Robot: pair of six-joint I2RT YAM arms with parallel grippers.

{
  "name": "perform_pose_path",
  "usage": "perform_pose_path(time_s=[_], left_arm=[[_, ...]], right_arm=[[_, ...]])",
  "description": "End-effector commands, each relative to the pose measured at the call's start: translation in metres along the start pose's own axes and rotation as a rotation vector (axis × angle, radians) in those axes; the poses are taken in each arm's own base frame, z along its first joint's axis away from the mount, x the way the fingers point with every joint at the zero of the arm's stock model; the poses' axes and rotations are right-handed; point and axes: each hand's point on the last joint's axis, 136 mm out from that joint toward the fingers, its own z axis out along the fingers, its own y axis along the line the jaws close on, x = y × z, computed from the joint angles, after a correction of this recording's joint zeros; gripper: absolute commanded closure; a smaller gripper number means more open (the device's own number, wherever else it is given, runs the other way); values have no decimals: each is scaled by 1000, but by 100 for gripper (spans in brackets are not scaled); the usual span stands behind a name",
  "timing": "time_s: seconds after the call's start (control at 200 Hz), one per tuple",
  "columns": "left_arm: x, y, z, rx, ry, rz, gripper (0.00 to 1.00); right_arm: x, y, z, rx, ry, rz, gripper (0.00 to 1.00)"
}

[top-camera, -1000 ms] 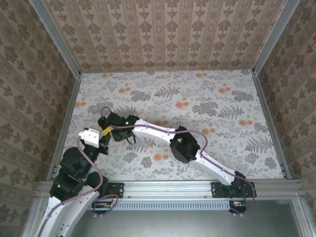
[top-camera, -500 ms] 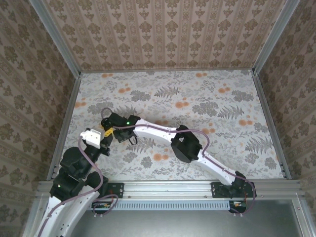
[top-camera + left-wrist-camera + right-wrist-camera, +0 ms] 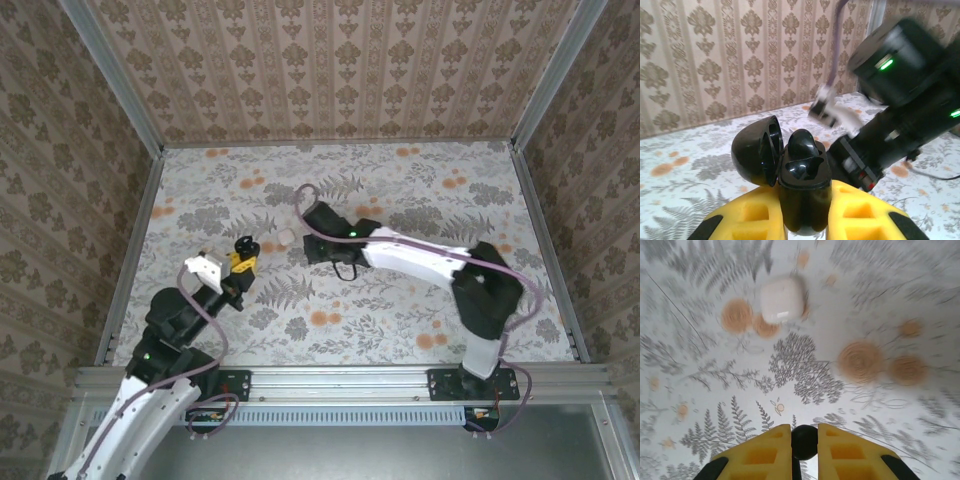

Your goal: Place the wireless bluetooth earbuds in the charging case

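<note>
My left gripper (image 3: 805, 212) is shut on a glossy black charging case (image 3: 803, 197), held upright between the yellow fingers. Its round lid (image 3: 754, 156) hangs open to the left. One black earbud (image 3: 802, 142) sits in the far well and the near well is empty. From above, the case (image 3: 243, 246) shows at the tip of the left gripper (image 3: 238, 264), over the table's left side. My right gripper (image 3: 804, 439) is shut on a small black rounded earbud (image 3: 804, 442), above the table surface. The right gripper (image 3: 306, 243) hangs right of the case, apart from it.
A small white rounded-square box (image 3: 782, 300) lies on the floral table (image 3: 865, 300) ahead of the right gripper; from above the box (image 3: 287, 237) sits between the two grippers. The right arm's black wrist (image 3: 900, 100) looms close behind the case. Patterned walls enclose the table.
The right gripper was at the case in the left gripper; it has shut on a black earbud and swung away to the right. The left gripper has shifted slightly right with the case.
</note>
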Motion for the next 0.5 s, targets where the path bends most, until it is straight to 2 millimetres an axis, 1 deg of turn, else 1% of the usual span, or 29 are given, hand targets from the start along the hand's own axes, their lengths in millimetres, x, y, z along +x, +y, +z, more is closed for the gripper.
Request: perform_pose_path(time_s=[0.0, 0.13, 0.16, 0.175, 0.185, 0.195, 0.285, 0.425, 0.495], left_arm=[[-28, -13, 13, 86, -119, -70, 100], [-29, -22, 41, 118, -84, -69, 100], [-28, -27, 48, 124, -72, -59, 100], [-29, -29, 51, 127, -67, -49, 100], [-30, -31, 53, 127, -65, -44, 100], [-29, -32, 56, 127, -60, -39, 100], [-32, -49, 76, 142, -40, -1, 100], [-37, -67, 101, 170, -45, -15, 100], [-41, -74, 108, 185, -57, -26, 100]], right_arm=[[-37, 12, -50, -73, -214, 27, 85], [-58, 12, -102, -138, -361, 44, 86], [-62, 12, -113, -149, -394, 49, 86], [-62, 13, -113, -149, -400, 45, 86], [-66, 13, -125, -164, -426, 50, 86], [-68, 14, -130, -171, -440, 51, 86], [-77, 18, -162, -217, -534, 45, 86], [-87, 32, -202, -319, -662, 23, 86], [-88, 37, -214, -359, -701, 10, 86]])
